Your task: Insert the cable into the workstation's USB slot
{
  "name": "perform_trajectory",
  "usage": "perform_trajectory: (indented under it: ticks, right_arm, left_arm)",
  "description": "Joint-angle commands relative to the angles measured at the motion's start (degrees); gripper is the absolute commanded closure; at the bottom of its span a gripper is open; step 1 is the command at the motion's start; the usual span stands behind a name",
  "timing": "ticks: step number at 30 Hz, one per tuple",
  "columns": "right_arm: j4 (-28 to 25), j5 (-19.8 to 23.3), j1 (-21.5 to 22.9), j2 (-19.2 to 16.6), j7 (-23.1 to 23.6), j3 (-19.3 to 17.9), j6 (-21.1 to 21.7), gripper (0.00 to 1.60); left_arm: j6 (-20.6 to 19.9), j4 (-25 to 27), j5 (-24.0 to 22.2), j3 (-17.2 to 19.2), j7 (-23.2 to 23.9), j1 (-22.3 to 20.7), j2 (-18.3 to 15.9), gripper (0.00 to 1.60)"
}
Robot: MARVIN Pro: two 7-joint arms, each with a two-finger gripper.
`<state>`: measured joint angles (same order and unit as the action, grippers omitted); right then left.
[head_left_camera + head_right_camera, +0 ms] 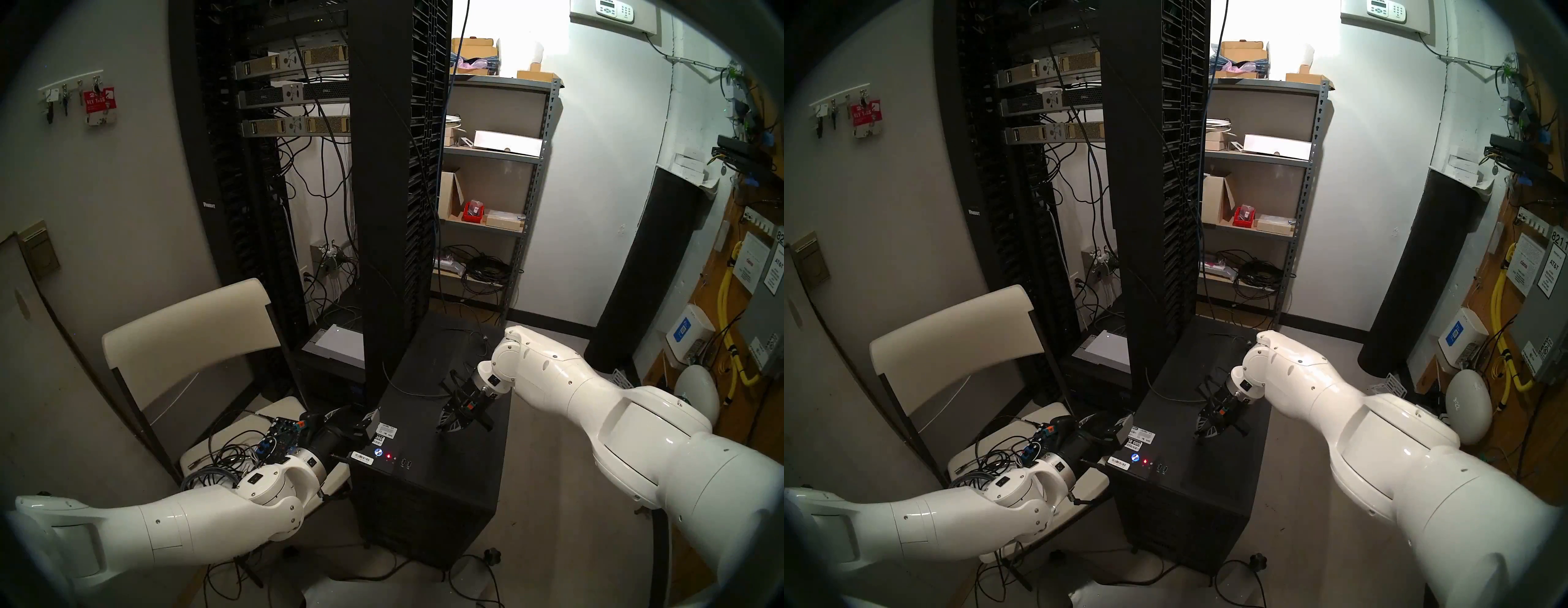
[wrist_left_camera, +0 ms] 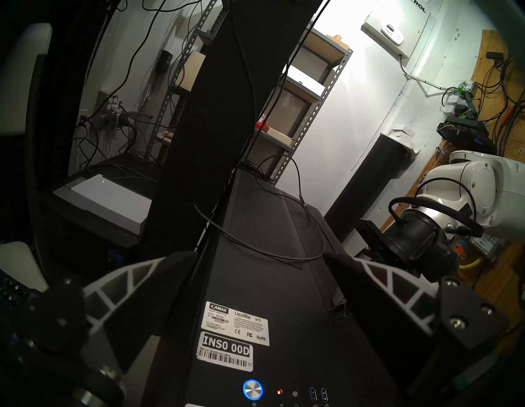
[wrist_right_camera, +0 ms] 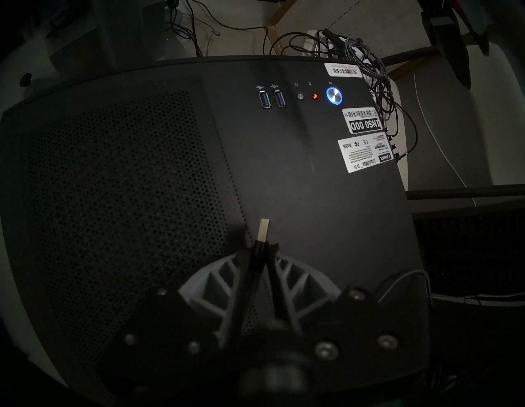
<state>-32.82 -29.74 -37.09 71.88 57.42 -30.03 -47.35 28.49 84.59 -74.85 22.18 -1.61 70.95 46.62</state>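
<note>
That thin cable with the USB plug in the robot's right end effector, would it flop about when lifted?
Probably yes. The cable lies in loose curves over the workstation, so the cord looks limp and light. Its USB plug juts straight out of the right end effector, so that end seems rigid. The slack may drag behind.

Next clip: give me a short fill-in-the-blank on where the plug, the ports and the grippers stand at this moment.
1. The USB plug sticks out between the fingers of the ____ gripper.
2. Both USB ports on the workstation are ____.
3. The ring around the round power button glows ____.
4. The left gripper, beside the stickers, holds ____.

Missing words: right; empty; blue; nothing
</note>
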Motion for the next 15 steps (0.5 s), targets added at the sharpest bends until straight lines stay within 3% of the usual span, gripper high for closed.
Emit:
perform_trajectory:
  ticks: [1,5,6,7,8,14,15]
  right_arm:
    - [-1.9,3.4,1.6,-0.6,6.1,1.1,1.8,0.87]
    - [-2.8,5.1,1.7,-1.0,7.2,2.2,3.1,0.8]
    - [-3.1,5.7,1.7,-1.1,7.7,2.4,3.4,0.61]
    - [-3.1,6.1,1.7,-1.2,7.8,2.7,3.8,0.61]
    - [-3.4,6.5,1.6,-1.3,8.1,3.0,4.1,0.39]
    - [-5.0,9.1,1.7,-2.1,9.5,4.6,6.1,0.38]
    - [-5.8,10.4,1.7,-2.6,10.5,5.1,7.1,0.46]
  left_arm:
    - [0.1,0.3,0.1,0.4,0.0,-0.6,0.3,0.0]
    - [0.2,0.3,0.1,0.4,0.0,-0.7,0.3,0.0]
    - [0.1,0.2,0.1,0.4,0.0,-0.7,0.3,0.0]
    - [0.1,0.2,0.1,0.4,0.0,-0.7,0.3,0.0]
    - [0.1,0.2,0.1,0.4,0.0,-0.7,0.3,0.0]
    - [0.1,0.3,0.1,0.5,0.0,-0.8,0.3,0.0]
    - [0.1,0.3,0.1,0.5,0.0,-0.8,0.3,0.0]
